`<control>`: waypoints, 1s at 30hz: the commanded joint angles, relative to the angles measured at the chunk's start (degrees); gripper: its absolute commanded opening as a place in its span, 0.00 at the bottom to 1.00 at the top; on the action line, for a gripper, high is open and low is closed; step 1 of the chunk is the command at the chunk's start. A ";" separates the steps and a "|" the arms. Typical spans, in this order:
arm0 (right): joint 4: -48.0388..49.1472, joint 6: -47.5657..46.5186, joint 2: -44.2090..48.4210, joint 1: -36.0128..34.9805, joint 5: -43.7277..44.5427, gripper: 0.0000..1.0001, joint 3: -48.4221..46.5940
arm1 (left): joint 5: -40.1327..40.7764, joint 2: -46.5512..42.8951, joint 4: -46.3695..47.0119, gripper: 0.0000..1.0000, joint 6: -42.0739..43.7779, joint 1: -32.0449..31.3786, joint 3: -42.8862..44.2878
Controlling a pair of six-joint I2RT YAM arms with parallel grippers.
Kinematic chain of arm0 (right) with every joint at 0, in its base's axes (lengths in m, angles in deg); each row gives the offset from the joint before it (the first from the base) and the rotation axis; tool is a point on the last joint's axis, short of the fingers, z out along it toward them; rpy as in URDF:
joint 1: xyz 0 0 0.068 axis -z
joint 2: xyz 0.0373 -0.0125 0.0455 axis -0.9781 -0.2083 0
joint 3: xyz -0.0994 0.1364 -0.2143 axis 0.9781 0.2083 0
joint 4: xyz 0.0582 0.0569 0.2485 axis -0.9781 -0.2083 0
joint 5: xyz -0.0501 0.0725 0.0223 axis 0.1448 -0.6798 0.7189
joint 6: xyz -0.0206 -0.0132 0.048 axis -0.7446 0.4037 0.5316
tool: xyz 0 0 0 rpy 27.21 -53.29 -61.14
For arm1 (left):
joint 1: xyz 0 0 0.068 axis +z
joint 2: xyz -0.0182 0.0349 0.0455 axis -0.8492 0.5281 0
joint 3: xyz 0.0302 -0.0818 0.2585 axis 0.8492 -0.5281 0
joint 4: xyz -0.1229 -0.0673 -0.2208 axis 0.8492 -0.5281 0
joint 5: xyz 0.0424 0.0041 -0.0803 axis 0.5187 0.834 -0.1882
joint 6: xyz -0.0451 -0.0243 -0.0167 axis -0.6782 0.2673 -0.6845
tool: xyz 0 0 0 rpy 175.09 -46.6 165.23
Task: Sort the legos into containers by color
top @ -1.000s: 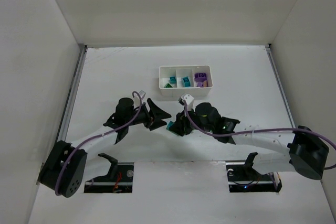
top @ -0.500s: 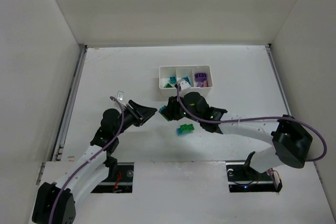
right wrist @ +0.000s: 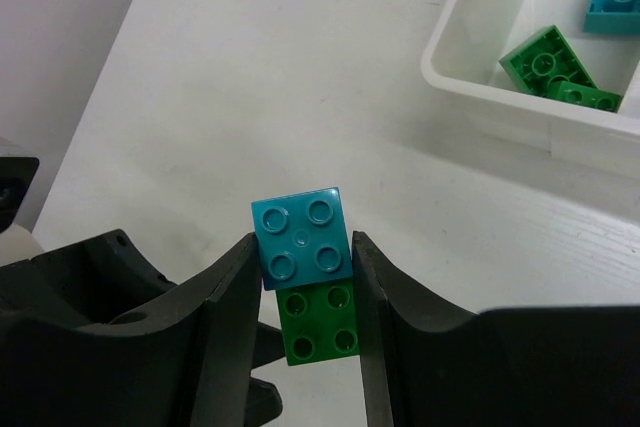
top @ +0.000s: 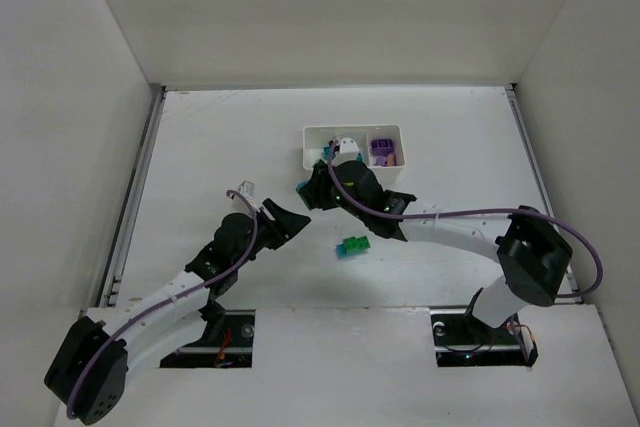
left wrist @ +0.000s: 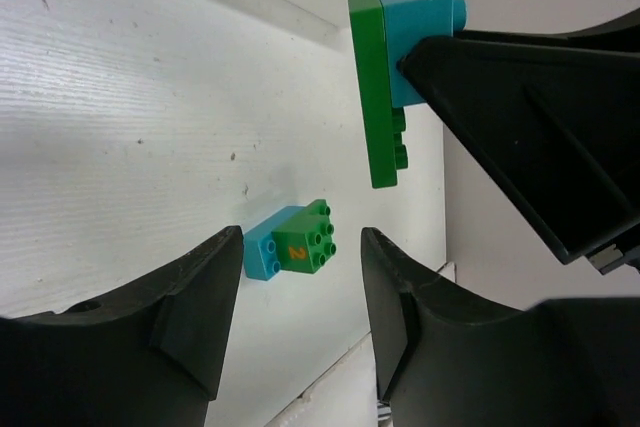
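Table [right wrist: 250, 67]; held clump [right wrist: 312, 292] along end effector [right wrist: 303, 247]

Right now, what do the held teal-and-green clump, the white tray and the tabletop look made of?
The clump looks like hard moulded plastic: smooth, semi-gloss, crisp studs. The tray is probably thin white plastic: glossy rounded rim. The tabletop seems white-painted board, perhaps wood: matte, fine grain lines.

Robot lab test cell: plain white walls [top: 70, 97] round white table [top: 220, 137] w/ 2 bolted arms [top: 450, 232].
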 commanded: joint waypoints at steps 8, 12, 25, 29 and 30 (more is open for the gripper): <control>1.12 2.03 1.25 -0.72 2.06 0.32 -0.06 | 3.52 2.90 9.69 0.45 0.36 -1.69 1.23; 1.38 2.56 1.16 -0.72 1.97 0.32 0.99 | 2.64 4.40 12.76 0.39 -0.52 -1.95 1.59; 2.17 4.14 2.30 -1.51 0.39 0.33 2.40 | 5.01 8.71 15.13 0.39 -0.34 -2.74 2.64; 2.70 5.28 2.57 -1.59 0.83 0.33 3.37 | 5.01 8.53 17.42 0.39 -0.78 -3.10 2.03; 2.79 5.28 2.48 -1.59 0.83 0.32 3.63 | 5.10 8.36 17.51 0.38 -0.78 -3.36 1.94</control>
